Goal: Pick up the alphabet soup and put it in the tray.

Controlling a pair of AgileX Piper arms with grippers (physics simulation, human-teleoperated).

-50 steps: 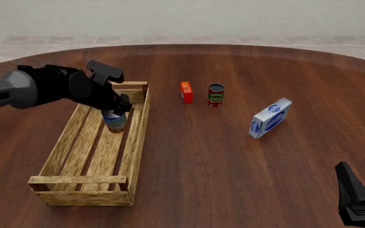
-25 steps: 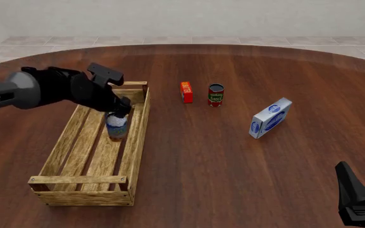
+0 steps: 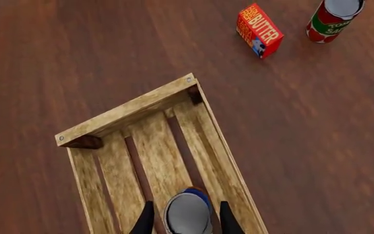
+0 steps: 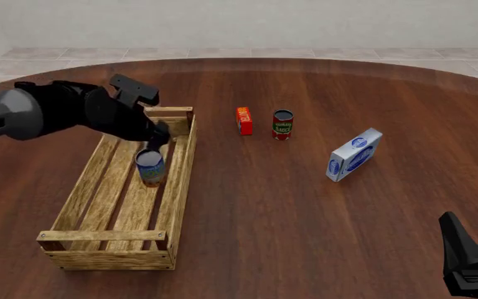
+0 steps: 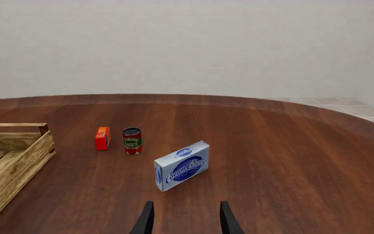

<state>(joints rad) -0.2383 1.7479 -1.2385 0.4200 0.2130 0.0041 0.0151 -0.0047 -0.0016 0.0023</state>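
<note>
Dark reddish wood covers the round table (image 4: 305, 205), and beyond its far edge a pale tiled floor meets a plain light wall. On the left half of the table lies the tray (image 4: 181, 163), a long light-wood crate with a slatted bottom and low plank sides, its length running away from the arms.

Inside it stands the alphabet soup (image 4: 150, 167), upright on the slats in the farther half, close to the right-hand side plank. Its blue label faces the front camera and its grey metal top shows plainly in the left wrist view (image 3: 188, 214).

Just above the can hangs the left gripper (image 4: 154, 138), on the black arm reaching in from the left. From its wrist camera the two dark fingertips (image 3: 144, 222) stand on either side of the can's top with a slim gap on each side, so the fingers look spread and free of it.

To the right of the tray, well apart from it, sit a small red butter box (image 4: 244, 121) and a red-and-green can (image 4: 282, 124), near each other. Farther right a blue-and-white cream cheese box (image 4: 355, 155) stands on edge.

Low at the near right corner rests the right gripper (image 5: 183, 219), fingers parted around nothing.
</note>
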